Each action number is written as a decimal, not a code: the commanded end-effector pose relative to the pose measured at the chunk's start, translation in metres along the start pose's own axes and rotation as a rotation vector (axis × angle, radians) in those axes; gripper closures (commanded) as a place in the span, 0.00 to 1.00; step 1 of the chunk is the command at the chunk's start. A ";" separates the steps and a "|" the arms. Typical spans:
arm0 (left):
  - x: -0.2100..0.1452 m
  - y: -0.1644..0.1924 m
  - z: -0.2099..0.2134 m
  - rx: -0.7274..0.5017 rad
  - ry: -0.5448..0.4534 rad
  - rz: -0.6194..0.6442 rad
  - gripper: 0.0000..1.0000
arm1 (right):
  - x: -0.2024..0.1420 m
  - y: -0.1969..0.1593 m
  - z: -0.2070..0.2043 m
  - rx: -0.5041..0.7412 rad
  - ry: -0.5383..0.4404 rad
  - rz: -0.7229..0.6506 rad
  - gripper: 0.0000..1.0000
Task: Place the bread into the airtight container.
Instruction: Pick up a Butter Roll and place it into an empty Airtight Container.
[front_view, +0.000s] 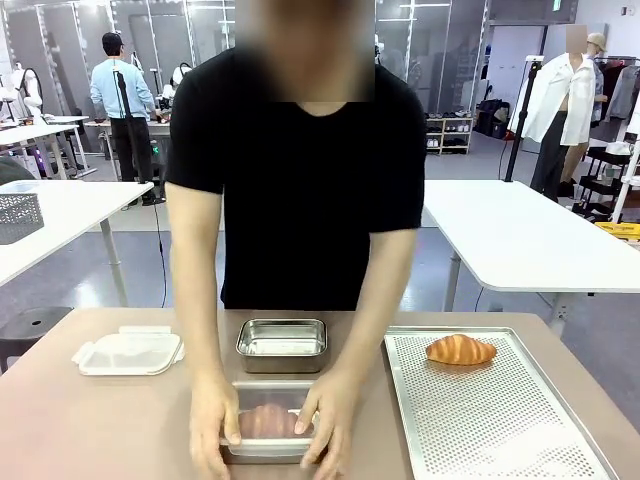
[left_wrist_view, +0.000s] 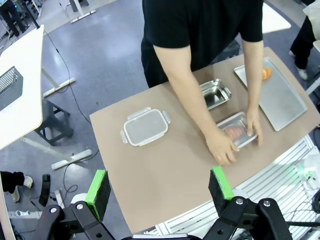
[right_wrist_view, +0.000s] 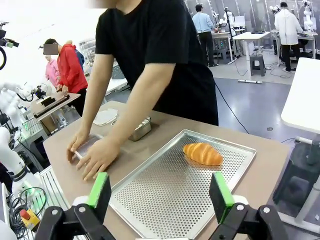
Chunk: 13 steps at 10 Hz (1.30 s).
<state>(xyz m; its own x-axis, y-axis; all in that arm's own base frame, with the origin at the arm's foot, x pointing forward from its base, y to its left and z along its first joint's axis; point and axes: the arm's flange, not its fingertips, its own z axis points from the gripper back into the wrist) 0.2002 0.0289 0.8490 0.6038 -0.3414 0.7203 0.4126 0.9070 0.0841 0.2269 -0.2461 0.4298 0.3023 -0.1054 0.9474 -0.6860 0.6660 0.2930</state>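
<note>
Currently | left gripper (left_wrist_view: 159, 187) and right gripper (right_wrist_view: 160, 187) are standing open, gripping nothing | hands (front_view: 213, 425) are pressing on container (front_view: 268, 448) holding bread (front_view: 265, 420), well ahead of left gripper | second bread (right_wrist_view: 202, 153) is lying on tray (right_wrist_view: 165, 200) just ahead of right gripper, judged outstanding

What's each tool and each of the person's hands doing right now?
Left tool: open, holding nothing.
Right tool: open, holding nothing.
Person's hands: both on the bread container.
</note>
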 end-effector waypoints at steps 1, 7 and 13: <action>0.000 0.000 0.000 -0.003 -0.001 0.001 0.00 | 0.003 0.001 0.001 0.002 -0.009 0.009 0.00; 0.000 0.000 0.000 -0.003 -0.001 0.001 0.00 | 0.003 0.001 0.001 0.002 -0.009 0.009 0.00; 0.000 0.000 0.000 -0.003 -0.001 0.001 0.00 | 0.003 0.001 0.001 0.002 -0.009 0.009 0.00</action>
<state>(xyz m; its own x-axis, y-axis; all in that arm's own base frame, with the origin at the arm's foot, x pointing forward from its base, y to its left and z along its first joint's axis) 0.2002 0.0289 0.8490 0.6038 -0.3414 0.7203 0.4126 0.9070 0.0841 0.2270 -0.2460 0.4299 0.3026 -0.1049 0.9473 -0.6863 0.6657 0.2929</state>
